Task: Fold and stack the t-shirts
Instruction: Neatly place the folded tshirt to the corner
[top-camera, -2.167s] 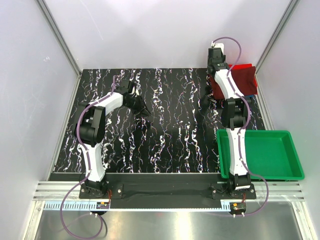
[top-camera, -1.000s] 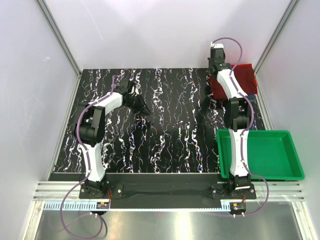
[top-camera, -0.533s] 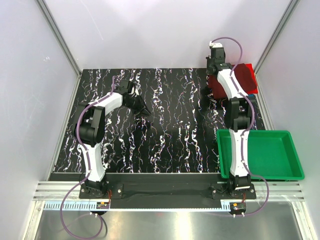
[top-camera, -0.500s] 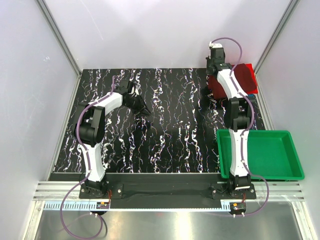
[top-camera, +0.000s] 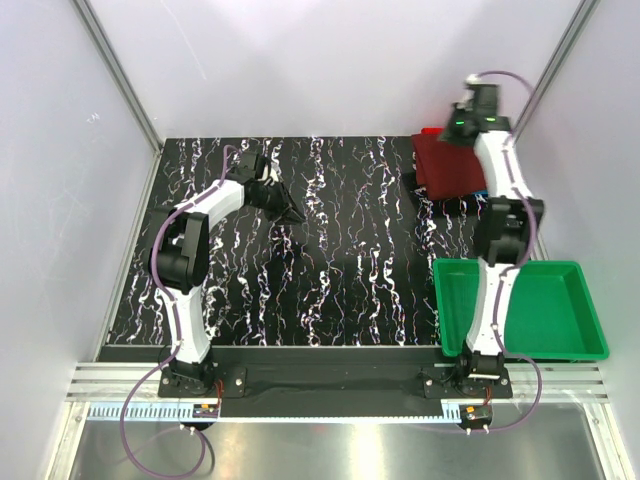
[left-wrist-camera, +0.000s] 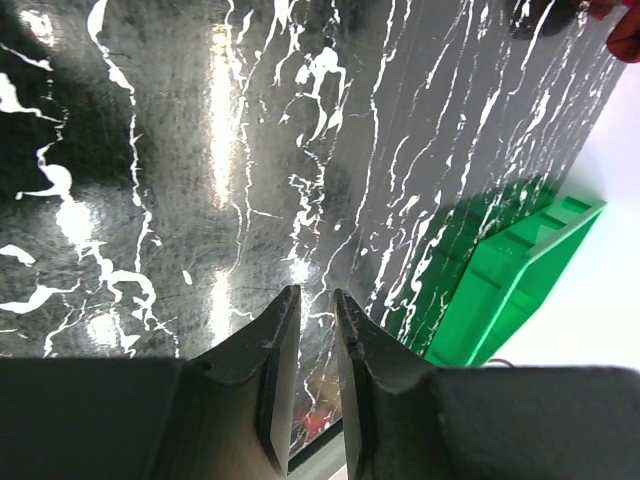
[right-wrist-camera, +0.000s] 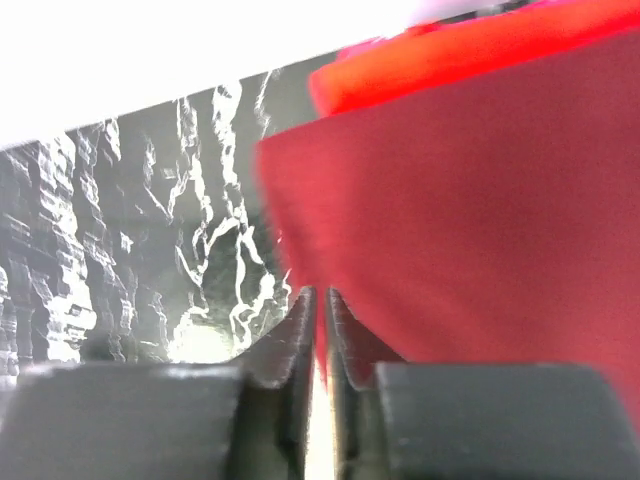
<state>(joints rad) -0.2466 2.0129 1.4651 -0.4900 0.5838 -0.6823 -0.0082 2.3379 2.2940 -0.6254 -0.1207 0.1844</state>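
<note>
A dark maroon t-shirt (top-camera: 452, 165) lies folded at the table's back right corner. It covers a bright red t-shirt, of which only a strip (top-camera: 430, 131) peeks out at the back. My right gripper (top-camera: 457, 129) hangs over the pile's back edge. In the right wrist view its jaws (right-wrist-camera: 320, 293) are shut to a thin slit at the left edge of the maroon shirt (right-wrist-camera: 450, 210), with the bright red one (right-wrist-camera: 450, 50) beyond. I see no cloth pinched. My left gripper (top-camera: 292, 213) hovers over the bare table left of centre, slightly open (left-wrist-camera: 315, 295) and empty.
A green plastic tray (top-camera: 590, 330) stands at the front right beside the right arm's base and also shows in the left wrist view (left-wrist-camera: 510, 280). White walls close in the table at the back and sides. The black marbled tabletop (top-camera: 350, 250) stretches between the arms.
My right arm has swung right and back from the pile's left corner, uncovering the maroon shirt, which now hides most of the bright red one. My left gripper has shifted slightly toward the back.
</note>
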